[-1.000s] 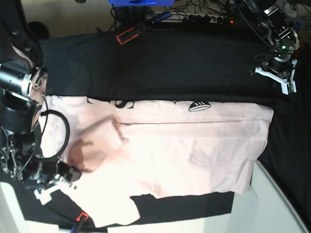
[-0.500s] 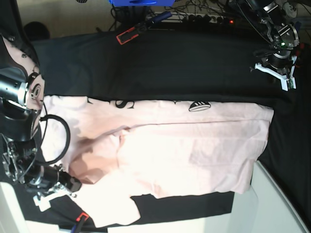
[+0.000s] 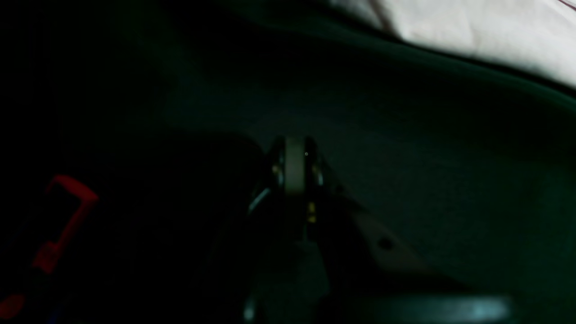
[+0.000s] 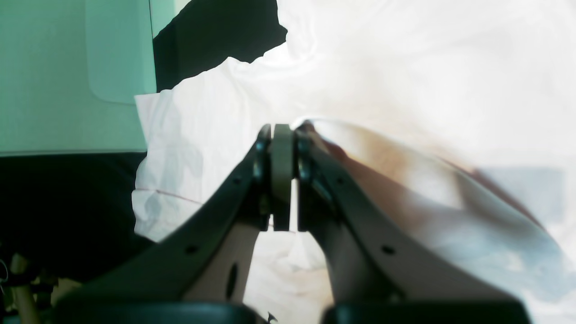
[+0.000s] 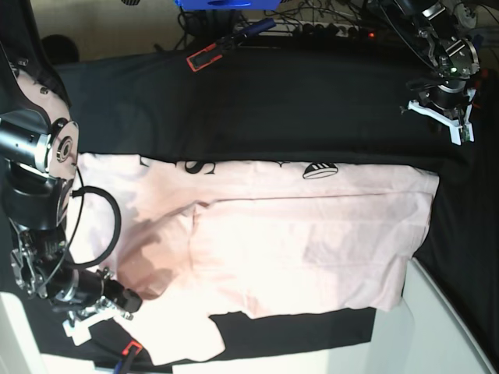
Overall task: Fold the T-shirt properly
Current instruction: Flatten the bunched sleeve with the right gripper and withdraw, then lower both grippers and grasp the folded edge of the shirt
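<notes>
The pale pink T-shirt (image 5: pixel 312 241) lies spread on the black tablecloth (image 5: pixel 312 117), with black lettering showing along its far edge. My right gripper (image 5: pixel 134 302) is at the shirt's left front part. In the right wrist view the right gripper (image 4: pixel 282 135) is shut, and a raised fold of the T-shirt (image 4: pixel 405 67) runs off from its fingertips. My left gripper (image 5: pixel 456 128) hangs shut and empty over the black cloth at the far right, clear of the shirt. In the left wrist view the left gripper (image 3: pixel 294 150) is shut, and the T-shirt (image 3: pixel 472 27) shows only at the top right.
A red clamp (image 5: pixel 204 56) lies at the cloth's far edge and another shows in the left wrist view (image 3: pixel 67 211). Another red-tipped tool (image 5: pixel 131 348) sits at the front left. Cables and a blue object (image 5: pixel 226 4) are at the back. A pale bare tabletop (image 5: pixel 444 327) shows at the front right.
My right gripper has moved toward the front edge and a little right, drawing the shirt's left flap with it, so the flap lies flatter. The left gripper has shifted slightly farther back.
</notes>
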